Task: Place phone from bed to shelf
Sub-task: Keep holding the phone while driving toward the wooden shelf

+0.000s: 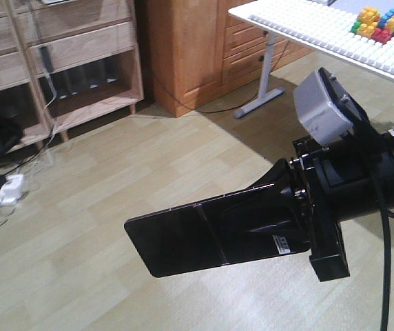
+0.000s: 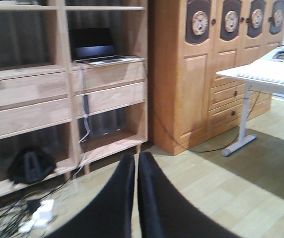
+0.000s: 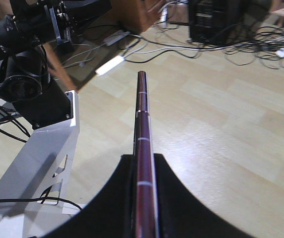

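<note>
Two fingers of the right gripper clamp the phone by its labelled end above the floor; its long axis runs straight out, free end pointing left. The left gripper is closed, empty. Farther off, one compartment of the shelf holds an open laptop.

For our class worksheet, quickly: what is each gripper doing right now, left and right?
Left gripper: closed, holding nothing.
Right gripper: closed on the phone, clamped by one end.
</note>
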### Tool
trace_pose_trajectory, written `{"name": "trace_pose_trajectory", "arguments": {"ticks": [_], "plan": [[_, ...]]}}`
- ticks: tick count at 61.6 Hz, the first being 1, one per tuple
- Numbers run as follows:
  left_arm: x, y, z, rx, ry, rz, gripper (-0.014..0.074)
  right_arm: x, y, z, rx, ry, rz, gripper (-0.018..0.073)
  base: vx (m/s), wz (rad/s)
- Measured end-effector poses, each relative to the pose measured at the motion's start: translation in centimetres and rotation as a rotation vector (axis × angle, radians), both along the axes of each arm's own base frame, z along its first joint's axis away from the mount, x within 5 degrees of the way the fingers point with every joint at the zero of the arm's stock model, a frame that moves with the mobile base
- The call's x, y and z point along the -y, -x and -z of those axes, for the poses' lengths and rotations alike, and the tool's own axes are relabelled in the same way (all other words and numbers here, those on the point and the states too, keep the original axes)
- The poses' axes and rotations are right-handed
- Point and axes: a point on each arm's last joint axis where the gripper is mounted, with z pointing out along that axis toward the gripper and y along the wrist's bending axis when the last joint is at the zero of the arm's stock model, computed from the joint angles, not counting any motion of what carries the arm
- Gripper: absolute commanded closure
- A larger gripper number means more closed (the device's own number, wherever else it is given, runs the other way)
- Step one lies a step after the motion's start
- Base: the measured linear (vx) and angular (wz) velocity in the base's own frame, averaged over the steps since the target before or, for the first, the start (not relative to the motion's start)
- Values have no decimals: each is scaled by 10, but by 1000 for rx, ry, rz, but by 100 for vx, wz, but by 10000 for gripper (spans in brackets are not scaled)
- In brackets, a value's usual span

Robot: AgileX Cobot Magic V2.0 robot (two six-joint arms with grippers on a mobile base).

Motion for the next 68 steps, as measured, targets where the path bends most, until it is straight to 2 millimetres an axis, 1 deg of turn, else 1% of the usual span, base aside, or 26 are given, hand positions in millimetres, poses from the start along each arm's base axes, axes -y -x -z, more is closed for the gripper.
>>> {"name": "trace_pose_trajectory", "arguments": {"ticks": [36,68], "plan": [[0,0,0,0,0,0,595,0,0,0,0,0,0,561,40,-18],[0,0,0,0,0,0,595,0,0,0,-1,0,-1,561,42,4]]}}
